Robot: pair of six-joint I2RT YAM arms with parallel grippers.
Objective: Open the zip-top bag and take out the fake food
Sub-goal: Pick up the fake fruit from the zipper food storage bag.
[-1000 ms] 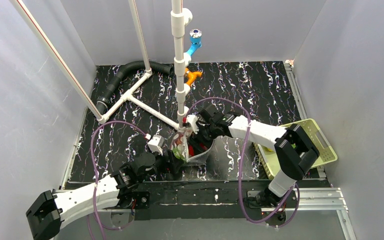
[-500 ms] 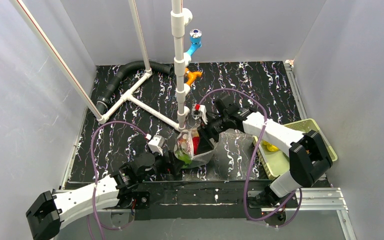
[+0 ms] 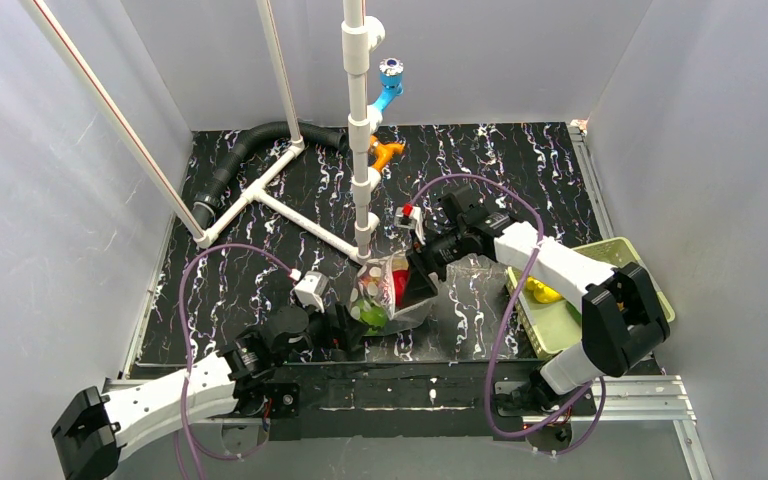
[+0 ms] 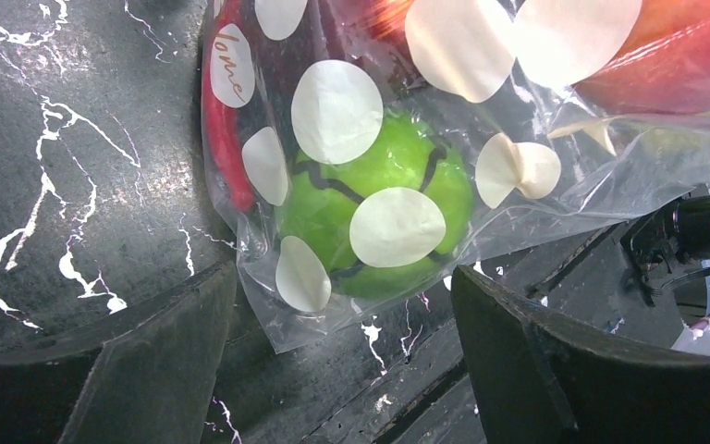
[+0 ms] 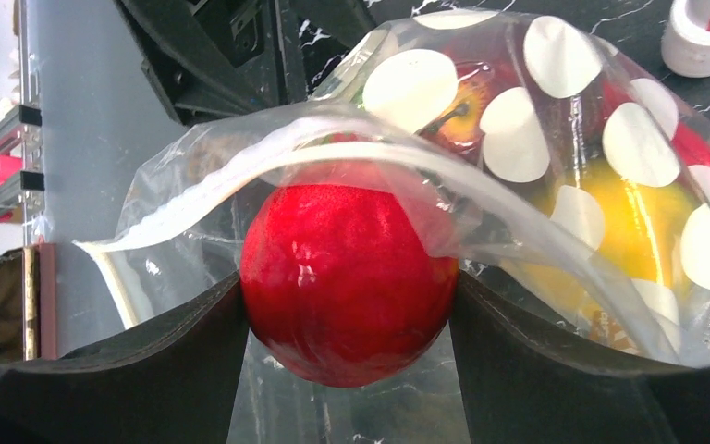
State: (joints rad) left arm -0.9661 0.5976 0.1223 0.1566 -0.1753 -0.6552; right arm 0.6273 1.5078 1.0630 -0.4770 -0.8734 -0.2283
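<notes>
Left end effector [image 4: 342, 273]: its jaws have spread over the last second and now stand wide apart, holding nothing.
Zip-top bag [image 4: 337, 111]: lies on the counter [image 3: 520, 180]. Its closed bottom corner sits between the left fingers with a gap on each side (near, not touching).
Green piece [image 4: 425, 157]: inside that bottom corner, pressed against the dotted film.
What changed: the right arm has moved mostly upward, and the bag has shifted slightly with it.
Right end effector [image 5: 347, 282]: clamped on the red fruit [image 5: 347, 305], one finger against each flank.
Red fruit, position: at the bag's open mouth, with the zip rim still arched over its top, so it is not yet clear of the film.
Yellow piece [image 5: 610, 222]: deeper in the bag, behind the dots.
Meaning: the bag is open and one piece looks about halfway out. With the left hold released, nothing pins the bag, so it may drag along.
Mesh basket [image 3: 650, 290]: beyond the right arm, with something yellow already in it.
</notes>
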